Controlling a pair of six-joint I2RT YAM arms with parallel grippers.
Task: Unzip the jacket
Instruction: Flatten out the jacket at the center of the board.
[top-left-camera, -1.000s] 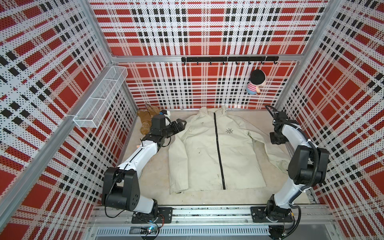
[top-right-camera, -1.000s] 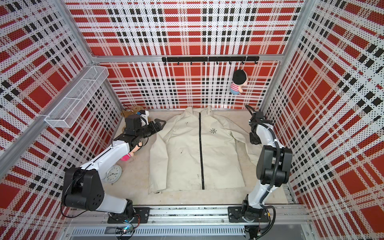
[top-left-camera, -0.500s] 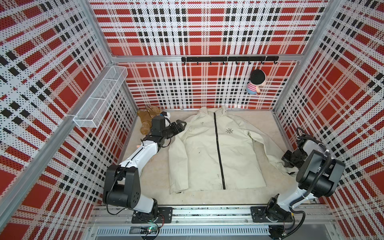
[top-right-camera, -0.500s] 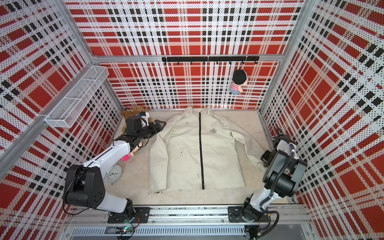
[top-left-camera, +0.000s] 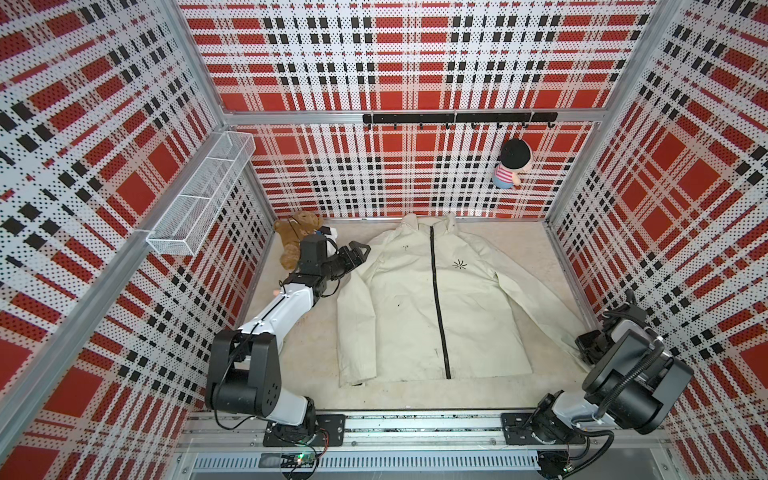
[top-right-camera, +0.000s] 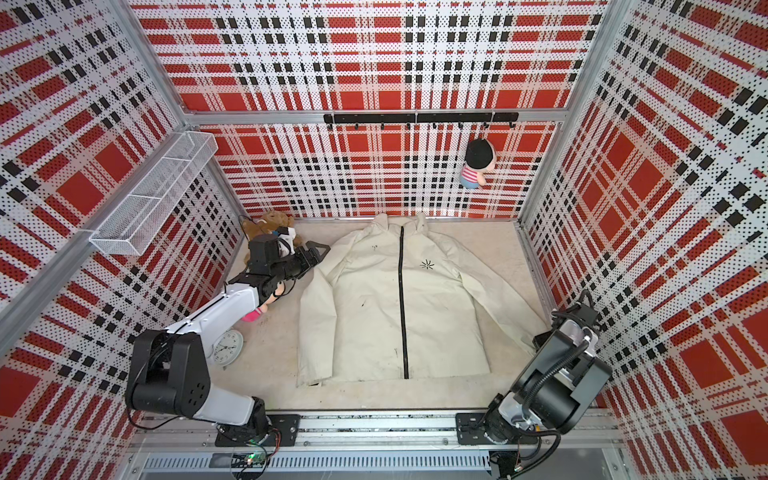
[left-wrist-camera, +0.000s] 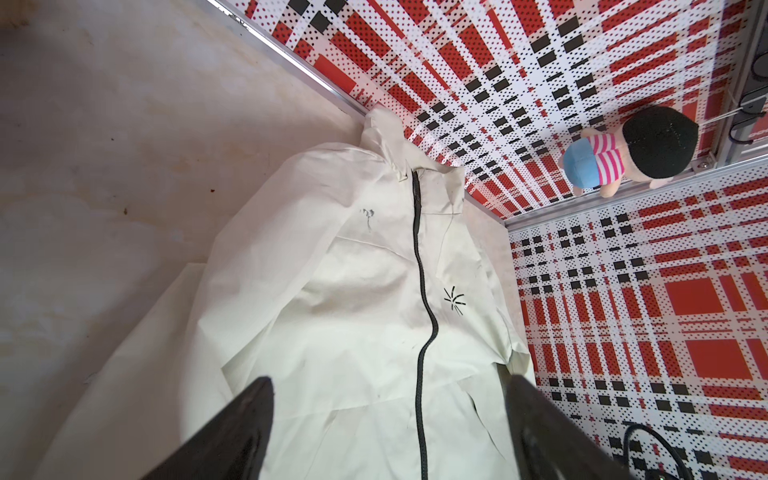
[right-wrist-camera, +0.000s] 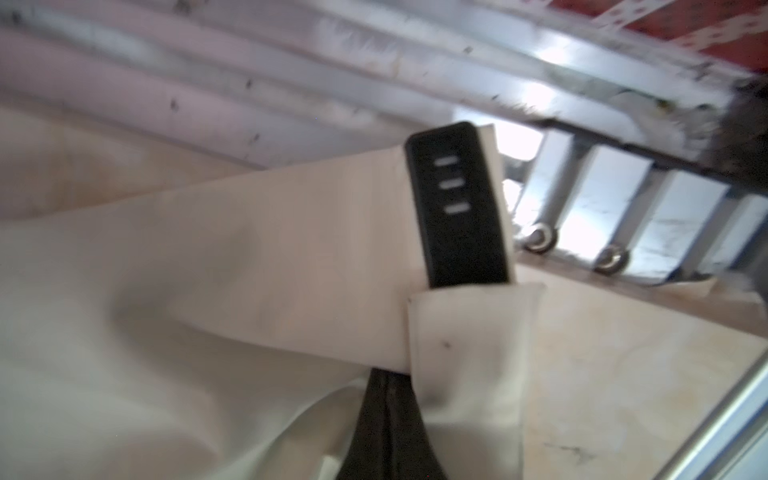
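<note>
1. The jacket (top-left-camera: 399, 316) lies face up and flat in the middle of the table (top-left-camera: 519, 257), collar (top-left-camera: 430, 222) at the far wall and hem near. Its zipper (top-left-camera: 438, 299) is closed from collar to hem.
2. The right gripper (right-wrist-camera: 386, 399) sits in the near right corner with its jaws together. From the wrist view it seems to pinch the cuff (right-wrist-camera: 469, 353) of the right sleeve, which slants out to it.
3. The left gripper (top-left-camera: 360, 255) hangs just left of the far left shoulder, jaws wide apart and holding nothing.
4. The step looks like drawing the sleeve out to anchor the cloth. To do it well, pull low and gently along the table, and stop before the front skews, so the zipper line stays straight.
5. The slider is too small to make out. It is probably under the collar, where the zipper ends. One gripper should pin the cloth beside that spot while the other draws the slider straight toward the hem.
6. The cloth is thin, matt and cream, softly creased, with a few dark marks. It will likely slide and bunch on the smooth beige table.
7. The zipper is a narrow black strip, slightly wavy in the left wrist view.
8. The cuff carries a stiff black tab (right-wrist-camera: 457, 208) with three slots.
9. A small starburst logo (top-left-camera: 458, 264) sits right of the zipper.
</note>
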